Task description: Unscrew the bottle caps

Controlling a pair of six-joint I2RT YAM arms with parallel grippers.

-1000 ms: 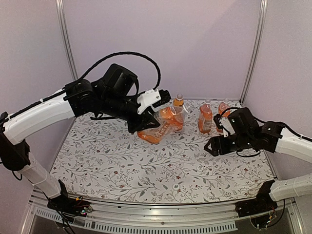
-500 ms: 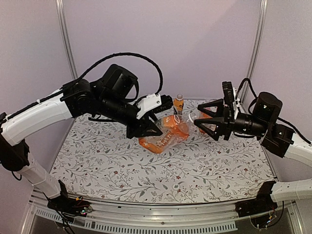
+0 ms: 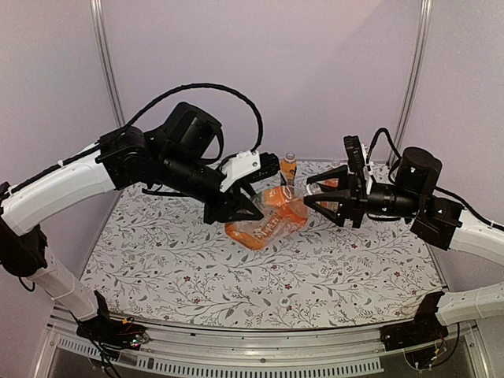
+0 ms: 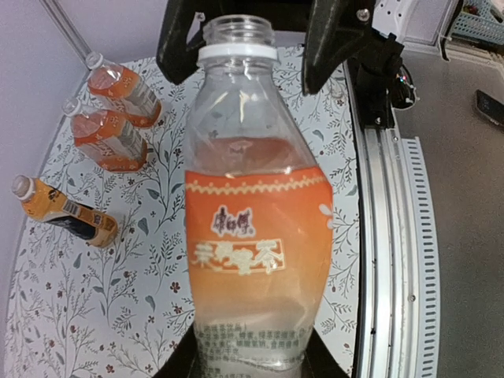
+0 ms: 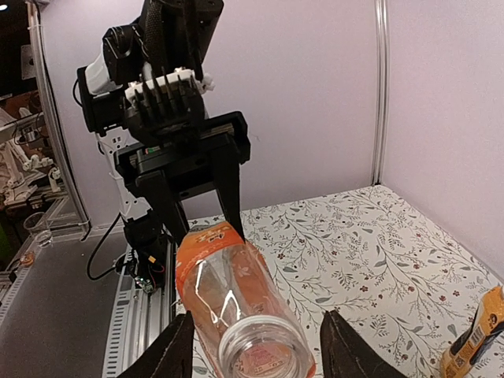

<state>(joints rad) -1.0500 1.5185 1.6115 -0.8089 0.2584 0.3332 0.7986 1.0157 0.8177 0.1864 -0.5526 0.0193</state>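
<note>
My left gripper (image 3: 236, 206) is shut on the base of a squat orange-label bottle (image 3: 268, 218), holding it tilted above the table with its neck toward the right. The bottle's mouth (image 4: 236, 30) is bare, with only a white ring under the thread. My right gripper (image 3: 327, 197) is open, one finger on each side of that mouth (image 5: 260, 358) without touching it. Two more squat bottles (image 4: 124, 85) (image 4: 106, 135) and a slim dark-label bottle (image 4: 67, 213) stand on the table with their white caps (image 4: 94, 60) (image 4: 71, 105) (image 4: 22, 186) on.
The floral table (image 3: 236, 276) has a metal rail (image 3: 260, 342) along its near edge and pale walls behind and beside it. The slim bottle (image 3: 289, 167) stands at the back, just behind the held bottle.
My right arm has risen from over the table at the right and swung in to the held bottle's mouth, its fingers narrowing. My left gripper has kept hold and shifted the bottle slightly.
</note>
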